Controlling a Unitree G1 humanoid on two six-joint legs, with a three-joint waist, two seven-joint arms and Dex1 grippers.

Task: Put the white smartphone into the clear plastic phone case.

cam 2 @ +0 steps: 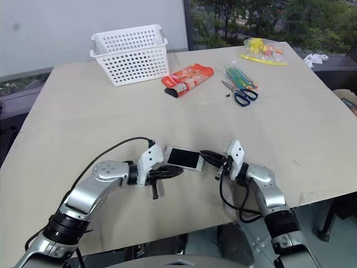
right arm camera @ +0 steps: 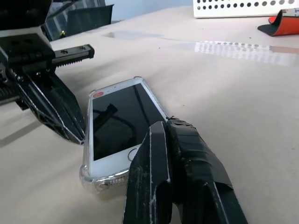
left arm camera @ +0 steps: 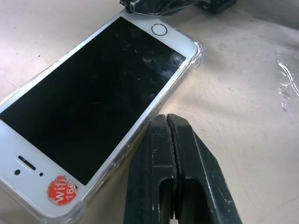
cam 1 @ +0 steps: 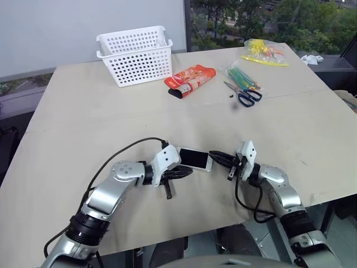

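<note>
Near the front edge of the beige table [cam 1: 83, 106], between the two grippers, lies the white smartphone [cam 1: 194, 158] with its black screen up. It sits inside the clear plastic phone case [left arm camera: 198, 49], whose glossy rim is visible around the corners of the phone (the left wrist view shows this best). A small red round sticker [left arm camera: 61, 191] is on the white bezel at the speaker end.

The left gripper [cam 1: 187, 172] has its two black fingers pressed together, holding nothing; the tips rest just beside one long edge of the phone. The right gripper [cam 1: 213, 156] is also clenched and empty, and its tips are at the end of the phone with the round home button [left arm camera: 159, 29], touching it or nearly so; I cannot tell which.

Further back on the table stand a white perforated basket [cam 1: 135, 54], a red snack packet [cam 1: 189, 81], blue-handled scissors [cam 1: 245, 95] and a bag of coloured items [cam 1: 265, 52], all well apart from the phone.
</note>
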